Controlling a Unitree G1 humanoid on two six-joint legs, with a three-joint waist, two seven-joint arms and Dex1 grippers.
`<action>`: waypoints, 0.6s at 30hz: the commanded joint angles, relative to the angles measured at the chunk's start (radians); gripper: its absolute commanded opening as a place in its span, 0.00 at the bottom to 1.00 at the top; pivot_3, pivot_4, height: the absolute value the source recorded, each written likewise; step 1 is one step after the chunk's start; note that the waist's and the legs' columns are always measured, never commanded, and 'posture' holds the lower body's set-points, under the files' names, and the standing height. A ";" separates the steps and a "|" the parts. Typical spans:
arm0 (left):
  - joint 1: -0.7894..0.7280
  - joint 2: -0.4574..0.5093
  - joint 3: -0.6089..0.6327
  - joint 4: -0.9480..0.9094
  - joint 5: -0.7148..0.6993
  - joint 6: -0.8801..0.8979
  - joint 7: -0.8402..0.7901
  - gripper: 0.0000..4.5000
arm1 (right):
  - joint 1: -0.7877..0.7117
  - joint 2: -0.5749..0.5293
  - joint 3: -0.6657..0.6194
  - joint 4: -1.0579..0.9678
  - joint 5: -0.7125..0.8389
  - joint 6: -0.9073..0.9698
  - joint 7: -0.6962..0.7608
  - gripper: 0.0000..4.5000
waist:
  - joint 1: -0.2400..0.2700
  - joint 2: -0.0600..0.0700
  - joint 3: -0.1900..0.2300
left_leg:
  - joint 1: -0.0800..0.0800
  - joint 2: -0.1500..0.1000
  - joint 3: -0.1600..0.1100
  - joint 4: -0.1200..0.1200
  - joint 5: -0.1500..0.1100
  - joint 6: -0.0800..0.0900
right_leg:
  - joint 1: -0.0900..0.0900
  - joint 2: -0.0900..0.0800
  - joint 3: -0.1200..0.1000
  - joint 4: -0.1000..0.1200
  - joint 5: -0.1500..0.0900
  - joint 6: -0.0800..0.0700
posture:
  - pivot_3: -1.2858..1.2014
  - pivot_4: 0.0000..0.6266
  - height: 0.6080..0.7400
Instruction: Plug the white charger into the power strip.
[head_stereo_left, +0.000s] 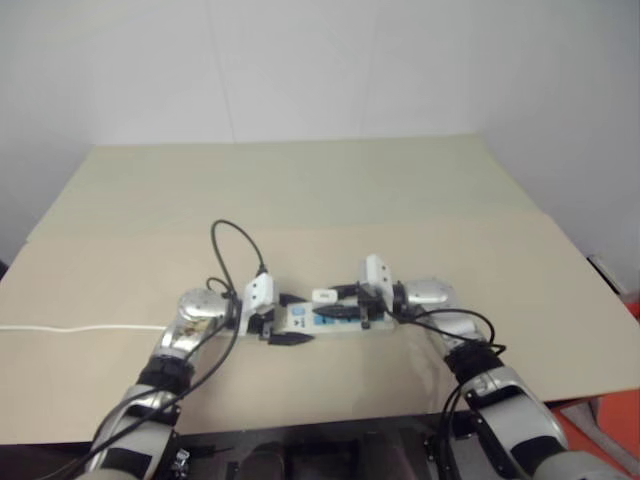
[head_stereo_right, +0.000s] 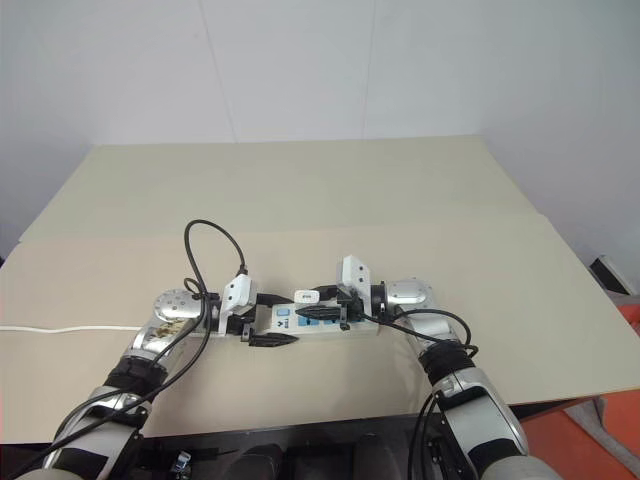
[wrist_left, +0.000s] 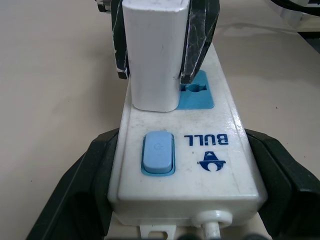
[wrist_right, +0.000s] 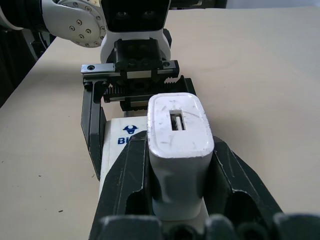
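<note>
The power strip (wrist_left: 225, 165) lies flat on the table, a long white bar with a blue switch (wrist_left: 158, 152) and blue socket panels (wrist_left: 196, 94). My left gripper (head_stereo_left: 289, 322) is shut on its switch end, one black finger (wrist_left: 75, 195) on each long side. The white charger (wrist_left: 152, 55) stands upright on the socket panel beside the switch, its base against the strip's face; its prongs are hidden. My right gripper (wrist_right: 177, 150) is shut on the charger from the opposite side, with its fingers (wrist_right: 125, 180) clamping both flanks.
The strip's thin white cord (head_stereo_left: 80, 327) runs left across the tan table (head_stereo_left: 300, 190). Black arm cables (head_stereo_left: 235, 245) loop above the left wrist. The table's front edge is close below the arms. An orange object (head_stereo_left: 605, 440) sits off the table at the right.
</note>
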 joint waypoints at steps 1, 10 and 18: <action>0.027 0.078 0.018 0.001 -0.001 0.014 -0.044 0.73 | 0.078 -0.078 0.047 0.198 -0.136 0.093 -0.011 0.25 | 0.000 0.000 0.000 | 0.000 0.000 0.000 0.000 0.000 0.000 | 0.000 0.000 0.000 0.000 0.000 0.000 | 0.52 0.24 1.00; 0.038 0.076 0.015 -0.014 -0.008 0.020 -0.034 0.73 | 0.051 -0.065 0.082 0.164 -0.129 0.127 0.027 0.41 | -0.002 0.001 0.000 | 0.000 0.006 0.001 0.000 -0.001 -0.002 | 0.000 0.005 0.000 0.000 -0.001 -0.001 | 0.52 0.24 1.00; 0.029 0.064 0.004 -0.008 -0.007 0.019 -0.016 0.73 | 0.050 -0.060 0.077 0.094 -0.120 0.159 0.030 1.00 | -0.003 -0.004 -0.003 | 0.004 0.016 0.001 0.000 -0.006 -0.007 | 0.001 0.015 0.001 0.002 -0.005 -0.005 | 0.52 0.24 1.00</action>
